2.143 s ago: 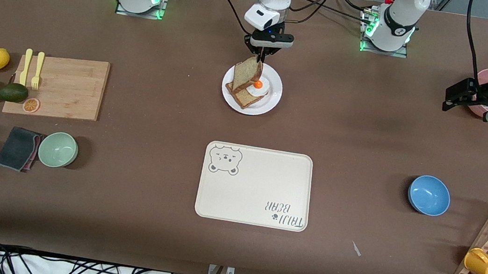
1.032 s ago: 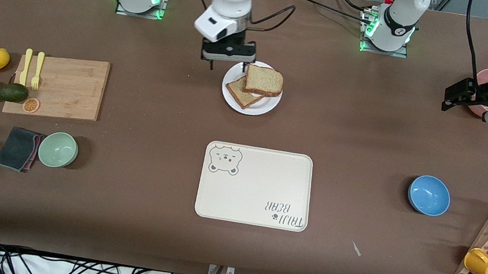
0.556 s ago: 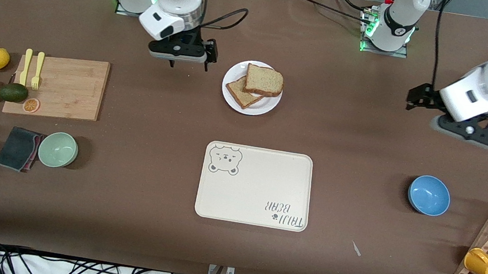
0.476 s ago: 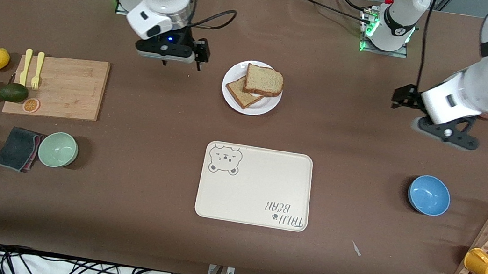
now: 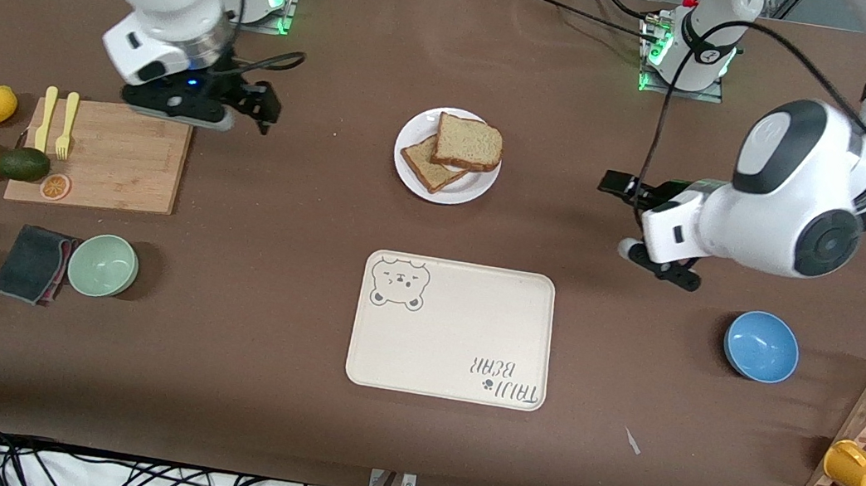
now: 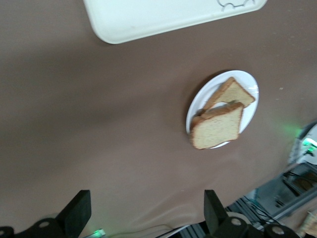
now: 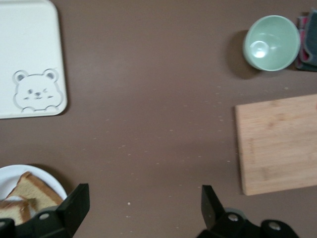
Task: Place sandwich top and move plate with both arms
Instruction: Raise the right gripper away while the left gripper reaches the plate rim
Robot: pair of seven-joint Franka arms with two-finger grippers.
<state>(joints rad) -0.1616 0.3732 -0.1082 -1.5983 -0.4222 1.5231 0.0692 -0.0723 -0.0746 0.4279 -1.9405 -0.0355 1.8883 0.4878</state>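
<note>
Around the plate [image 5: 447,156] the brown worktop [image 5: 308,302] is bare; the bear-printed tray [image 5: 452,329] lies nearer the front camera, a cutting board [image 5: 102,153] with fork, lemons and avocado toward the right arm's end, a blue bowl [image 5: 761,346] toward the left arm's. The sandwich top [image 5: 468,143] rests on the plate, overlapping a darker slice [image 5: 425,167] and hiding whatever lies between them. The right hand [image 5: 262,108] hangs released over the worktop beside the board; the left hand [image 5: 616,185] hangs released between plate and bowl.

Bear tray [image 5: 452,330] (blue bowl [image 5: 761,346] beside)
</note>
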